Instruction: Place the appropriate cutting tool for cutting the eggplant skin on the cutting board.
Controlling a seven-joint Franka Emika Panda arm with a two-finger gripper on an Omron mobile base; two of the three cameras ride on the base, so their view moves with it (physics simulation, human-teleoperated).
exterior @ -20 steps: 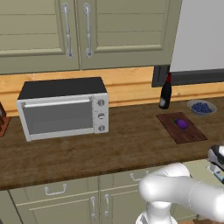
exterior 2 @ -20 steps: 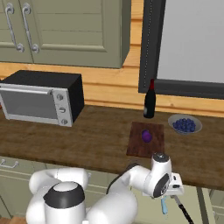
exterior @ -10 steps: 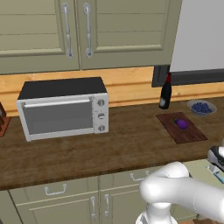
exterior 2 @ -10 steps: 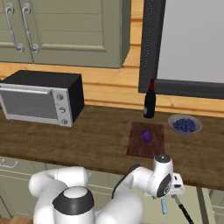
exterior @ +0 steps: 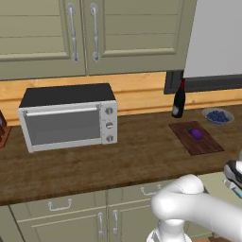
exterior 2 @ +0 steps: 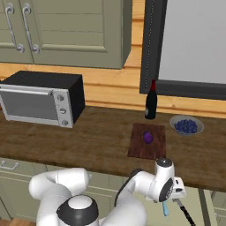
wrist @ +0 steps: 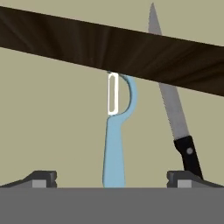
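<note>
The cutting tool (wrist: 115,144) is a peeler with a light-blue handle and a pale head. It lies between my open gripper's (wrist: 116,180) fingertips (wrist: 43,178), untouched by either one. In the right base view the gripper (exterior 2: 171,198) hangs low, in front of and below the counter's edge, with the cutting tool (exterior 2: 165,208) just under it. The small purple eggplant (exterior 2: 148,137) (exterior: 196,134) sits on the dark cutting board (exterior 2: 155,149) (exterior: 204,144), up on the counter and well away from the hand. My hand (exterior: 234,172) shows at the right edge of the left base view.
A black-handled knife (wrist: 175,118) (exterior 2: 185,214) lies right beside the peeler. The dark counter edge (wrist: 109,48) crosses above both tools. On the counter stand a toaster oven (exterior: 68,117), a dark bottle (exterior: 178,101) and a bowl of blue berries (exterior: 217,116).
The hand has edged slightly lower and to the right in the right base view. Its jaws stay open and the things on the counter have not moved.
</note>
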